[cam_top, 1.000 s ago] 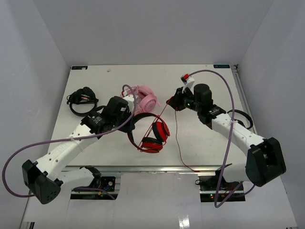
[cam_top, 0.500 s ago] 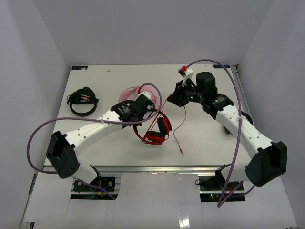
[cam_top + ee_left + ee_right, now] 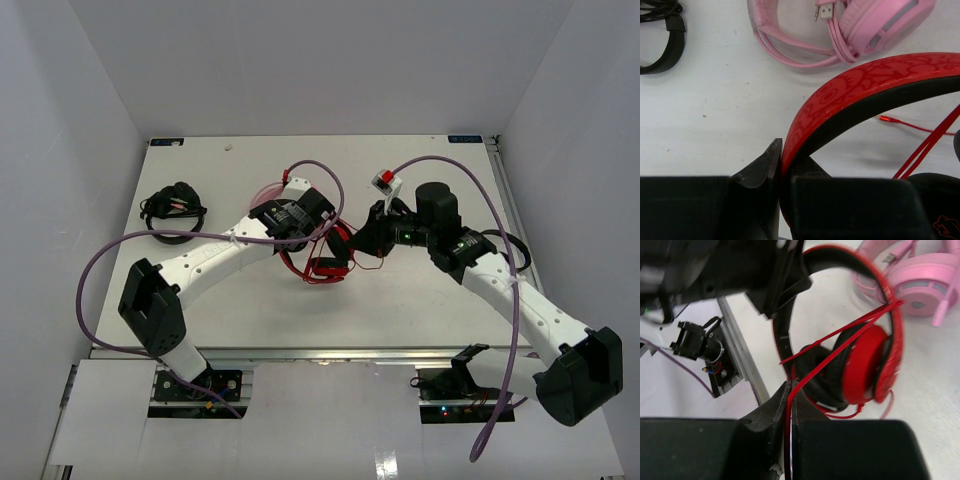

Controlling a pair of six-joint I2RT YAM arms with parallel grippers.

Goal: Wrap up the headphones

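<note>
red headphones (image 3: 867,365), patterned band, black pads, thin red cable (image 3: 840,333)

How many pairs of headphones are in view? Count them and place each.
3. Red headphones mid-table; pink headphones just behind them; black headphones at far left. A black loop far right may be a fourth.

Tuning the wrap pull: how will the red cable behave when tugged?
The cable looks thin and runs straight where the right gripper pulls it taut against the headphones, so it likely flops once slack. Being so thin, it may slip out of that pinch. It probably weighs little.
</note>
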